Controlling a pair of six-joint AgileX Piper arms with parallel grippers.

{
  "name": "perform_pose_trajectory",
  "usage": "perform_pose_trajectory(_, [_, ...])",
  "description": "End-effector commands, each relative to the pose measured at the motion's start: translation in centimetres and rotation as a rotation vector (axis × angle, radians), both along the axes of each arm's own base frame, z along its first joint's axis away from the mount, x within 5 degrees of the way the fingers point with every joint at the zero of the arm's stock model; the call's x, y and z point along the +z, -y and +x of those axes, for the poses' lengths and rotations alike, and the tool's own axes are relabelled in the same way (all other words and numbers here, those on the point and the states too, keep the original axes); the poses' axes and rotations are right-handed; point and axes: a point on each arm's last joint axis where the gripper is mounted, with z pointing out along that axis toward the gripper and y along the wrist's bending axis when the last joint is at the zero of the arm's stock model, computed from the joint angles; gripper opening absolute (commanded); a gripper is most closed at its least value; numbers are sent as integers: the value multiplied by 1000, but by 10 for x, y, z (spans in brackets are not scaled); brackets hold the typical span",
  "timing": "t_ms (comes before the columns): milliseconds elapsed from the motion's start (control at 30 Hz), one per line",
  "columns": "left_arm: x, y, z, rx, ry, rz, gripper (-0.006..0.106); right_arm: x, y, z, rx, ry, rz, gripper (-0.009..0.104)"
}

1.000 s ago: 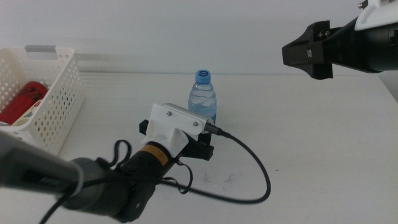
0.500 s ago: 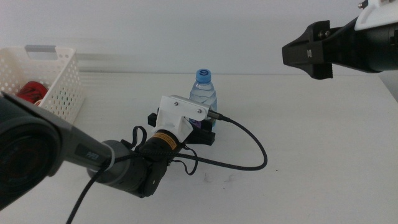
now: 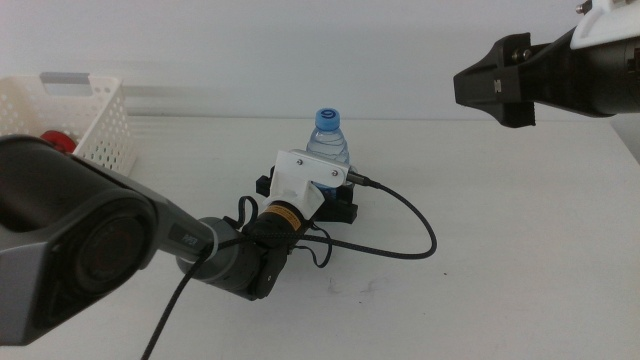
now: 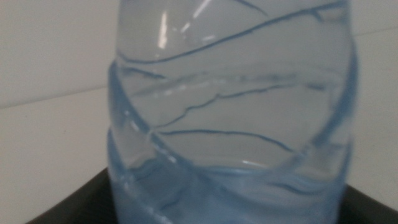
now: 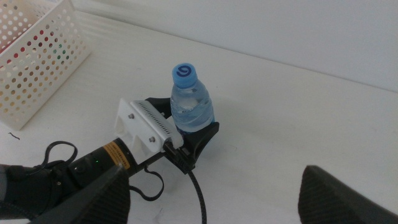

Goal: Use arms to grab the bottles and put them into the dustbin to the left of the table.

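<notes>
The small clear water bottle (image 3: 329, 150) with a blue cap stands upright at the middle of the table (image 3: 520, 250). My left gripper (image 3: 320, 202), with a white housing and orange ring, is open with a jaw on each side of the bottle's lower part. The bottle (image 4: 230, 124) fills the left wrist view between the dark jaws. The right wrist view shows the bottle (image 5: 191, 106) between the left gripper's (image 5: 186, 122) jaws. My right gripper (image 3: 497, 85) is open and empty, high at the back right. The red can (image 3: 58, 140) lies in the dustbin (image 3: 100, 125). The tea bottle is out of view.
The dustbin (image 5: 34, 68) stands at the table's left edge, partly hidden by my left arm in the middle view. A black cable (image 3: 410, 215) loops over the table right of the left gripper. Faint scuff marks (image 3: 365, 290) lie in front of it.
My left gripper has moved forward and right to the water bottle, and its jaws now stand on both sides of it. The right arm has not moved.
</notes>
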Motion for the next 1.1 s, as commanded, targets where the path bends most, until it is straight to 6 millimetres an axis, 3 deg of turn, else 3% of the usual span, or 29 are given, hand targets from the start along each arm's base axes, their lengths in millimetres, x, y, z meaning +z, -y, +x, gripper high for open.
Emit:
perform_pose_trajectory(0, [0,0,7,13,15,-11,94,2,1,-1,2,16,0,91])
perform_pose_trajectory(100, [-1,3,12,13,24,-17,92,2,1,-1,2,16,0,91])
perform_pose_trajectory(167, [-2,1,16,19,26,-17,81,2,1,-1,2,16,0,91])
perform_pose_trajectory(267, [0,-4,15,13,25,-6,44,2,1,-1,2,16,0,91])
perform_pose_trajectory(367, [18,-12,4,31,-16,-3,4,2,1,-1,2,16,0,91])
perform_pose_trajectory(400, [27,-15,-2,26,-44,16,-2,2,1,-1,2,16,0,91])
perform_pose_trajectory(633, [99,-39,-41,48,-408,47,-2,2,1,-1,2,16,0,91])
perform_pose_trajectory(767, [143,-70,-55,27,-537,138,-2,2,1,-1,2,16,0,91])
perform_pose_trajectory(933, [187,-110,-46,93,-619,175,-2,2,1,-1,2,16,0,91])
perform_pose_trajectory(1067, [221,-159,-31,205,-692,285,-2,2,1,-1,2,16,0,91])
